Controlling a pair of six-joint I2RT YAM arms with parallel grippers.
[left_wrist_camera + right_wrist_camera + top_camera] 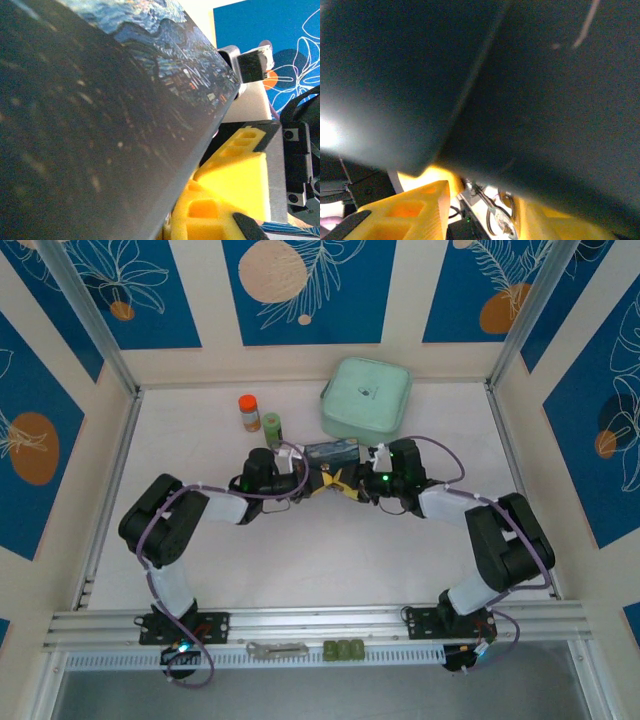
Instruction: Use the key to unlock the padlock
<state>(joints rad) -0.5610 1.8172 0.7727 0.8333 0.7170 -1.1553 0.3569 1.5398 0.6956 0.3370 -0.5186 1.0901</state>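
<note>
At the bottom of the top view, on the rail [400,625], lie one flat grey tool [277,648] and three green blocks [342,648]. Above them the two arms reach inward across the white worktop [330,550] and meet at frame centre, the left claw [322,484] and right claw [350,486] tip to tip, just below the one painted tin [330,451].

The tin's dark side crowds both wrist views. At the bottom centre of the right wrist view, between the yellow fingers [415,212], hangs a small silvery piece that may be the key [496,216]. It is too blurred to be sure. The padlock is too small to pick out among the claws, so its place cannot be told. Whether the left claw is wide, narrow or gripping something cannot be told either; the right claw is part open.

This looks like the step of bringing key to lock. The next move would call for lining the key with the keyhole while the other claw steadies the padlock.

Further up stand two bottles, one orange-capped bottle [249,412] and one green bottle [272,425], and one mint box [367,398] at upper centre.
</note>
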